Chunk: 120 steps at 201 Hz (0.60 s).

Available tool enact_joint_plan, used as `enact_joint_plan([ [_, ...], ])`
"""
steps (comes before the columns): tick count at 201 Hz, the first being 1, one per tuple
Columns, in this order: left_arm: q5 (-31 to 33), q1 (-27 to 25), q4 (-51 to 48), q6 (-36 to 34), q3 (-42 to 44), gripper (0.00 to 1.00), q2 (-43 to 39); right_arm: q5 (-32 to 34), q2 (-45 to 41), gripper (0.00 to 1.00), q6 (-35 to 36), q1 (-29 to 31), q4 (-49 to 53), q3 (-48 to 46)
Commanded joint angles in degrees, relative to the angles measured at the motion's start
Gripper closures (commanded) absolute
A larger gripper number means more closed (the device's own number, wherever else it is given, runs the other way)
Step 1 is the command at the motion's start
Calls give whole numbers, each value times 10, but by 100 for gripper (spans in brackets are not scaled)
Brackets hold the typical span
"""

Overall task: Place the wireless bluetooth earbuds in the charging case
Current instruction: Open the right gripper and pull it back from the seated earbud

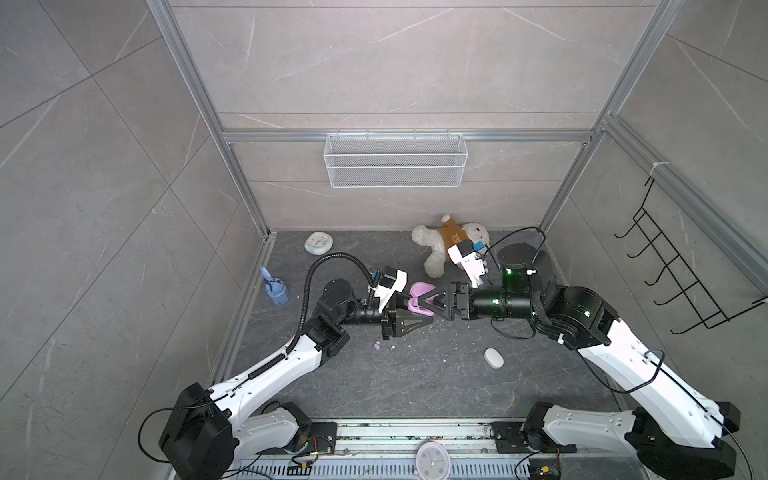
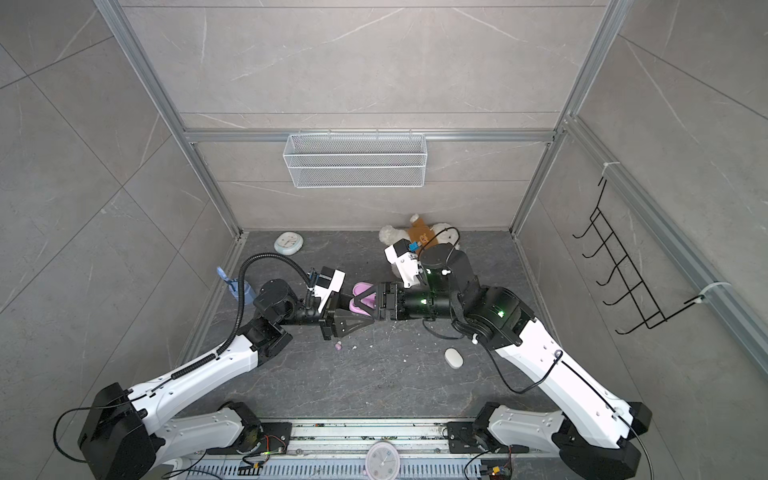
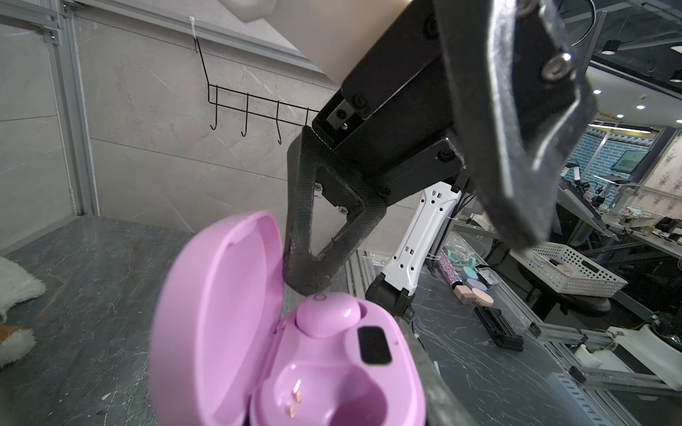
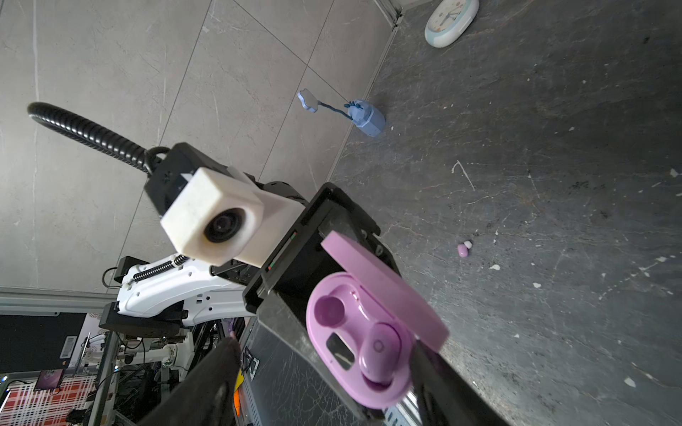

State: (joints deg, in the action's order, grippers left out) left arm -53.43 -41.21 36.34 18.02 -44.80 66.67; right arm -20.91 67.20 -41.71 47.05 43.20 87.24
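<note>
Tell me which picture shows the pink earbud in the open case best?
The left wrist view: the pink plastic earbud sits close and unblocked in the open pink plastic charging case. The right wrist view shows the earbud smaller. In both top views it cannot be seen.

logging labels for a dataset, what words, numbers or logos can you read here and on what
No readable words anywhere.
Pale blue clock: dial numbers too small.
Pink clock: dial too small.
Pink charging case: dark window blank.
Pink earbud in it: ring mark, no letters.
Label on black part beside the case: blurred.
</note>
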Motion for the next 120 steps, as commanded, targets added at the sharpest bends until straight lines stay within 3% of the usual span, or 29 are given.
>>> enact_joint_plan([
  [1,-19,-4,44,-2,-14,78,-23,28,2,23,13,2,22,15],
  [50,-1,-3,23,-16,-6,78,-28,26,-1,20,15,10,40,33],
  [79,23,23,6,-15,24,79,-49,26,-23,20,8,22,74,30],
  [120,56,48,-64,-15,70,79,-122,81,-87,15,-21,24,84,-55],
])
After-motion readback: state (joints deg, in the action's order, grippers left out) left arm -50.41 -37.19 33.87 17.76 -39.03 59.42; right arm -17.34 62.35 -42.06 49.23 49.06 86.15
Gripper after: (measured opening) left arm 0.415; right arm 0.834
